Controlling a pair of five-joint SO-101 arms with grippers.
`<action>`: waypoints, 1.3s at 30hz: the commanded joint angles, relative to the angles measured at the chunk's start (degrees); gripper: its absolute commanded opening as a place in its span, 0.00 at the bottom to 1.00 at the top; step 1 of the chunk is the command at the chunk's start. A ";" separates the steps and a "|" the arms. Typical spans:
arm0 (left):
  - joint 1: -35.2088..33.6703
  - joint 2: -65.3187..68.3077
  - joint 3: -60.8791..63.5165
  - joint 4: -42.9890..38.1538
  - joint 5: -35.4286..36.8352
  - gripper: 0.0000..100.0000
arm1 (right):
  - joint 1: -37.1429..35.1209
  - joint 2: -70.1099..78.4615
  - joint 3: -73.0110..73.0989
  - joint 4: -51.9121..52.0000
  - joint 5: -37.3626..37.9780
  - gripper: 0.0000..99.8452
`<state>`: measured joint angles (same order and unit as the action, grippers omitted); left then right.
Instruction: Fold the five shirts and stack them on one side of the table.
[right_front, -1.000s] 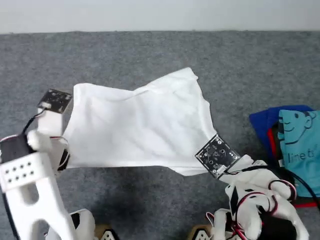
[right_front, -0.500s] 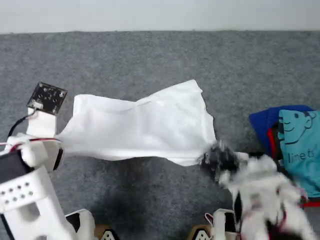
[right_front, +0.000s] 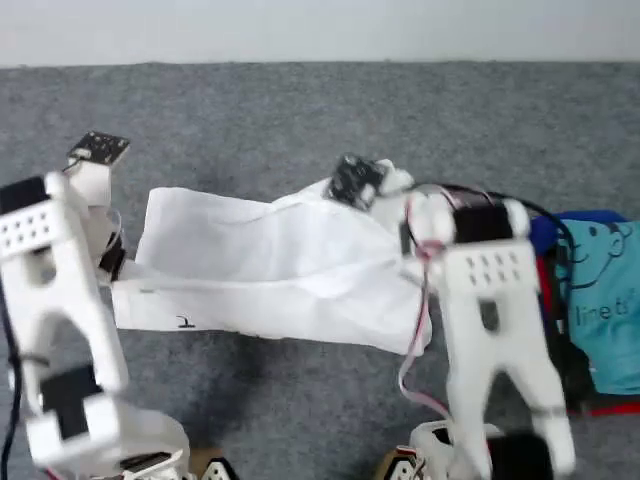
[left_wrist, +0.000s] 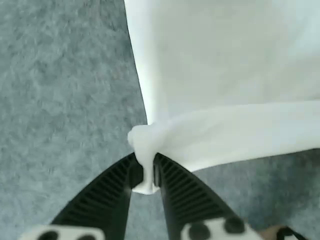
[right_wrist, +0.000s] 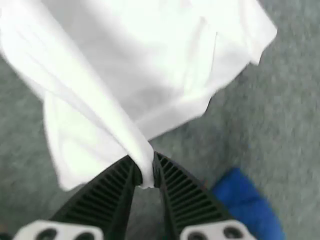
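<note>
A white shirt (right_front: 270, 270) lies spread across the middle of the grey table, partly doubled over on itself. My left gripper (right_front: 112, 265) is at the shirt's left edge. In the left wrist view, that gripper (left_wrist: 145, 175) is shut on a bunched corner of the white shirt (left_wrist: 225, 65). My right gripper (right_front: 400, 235) is over the shirt's right side. The right wrist view shows this gripper (right_wrist: 145, 175) shut on a pinched ridge of the shirt (right_wrist: 135, 60), which hangs lifted above the table.
Folded shirts, teal (right_front: 605, 300) on top of blue (right_front: 545, 235), are stacked at the table's right edge, close to the right arm. A blue corner (right_wrist: 242, 200) of that stack appears in the right wrist view. Bare grey carpet (right_front: 300, 110) stretches to the far side.
Both arms have lifted the shirt's near edge and carried it away from the front. The right gripper moved farthest, from the near right corner up over the shirt. The shirt now folds over itself.
</note>
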<state>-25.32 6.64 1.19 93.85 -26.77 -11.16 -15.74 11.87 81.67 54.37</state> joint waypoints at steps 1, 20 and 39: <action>2.29 10.81 -13.05 -0.70 2.20 0.01 | -1.10 10.95 -10.81 -1.54 -0.26 0.01; 9.85 54.86 -79.25 -0.26 16.70 0.02 | -0.75 63.78 -75.08 -2.42 -6.42 0.01; 8.88 62.68 -89.27 3.25 16.97 0.07 | 1.71 90.95 -108.40 -6.64 -20.13 0.13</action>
<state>-15.91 70.37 -85.49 96.84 -10.33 -10.81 77.89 -94.15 76.13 35.65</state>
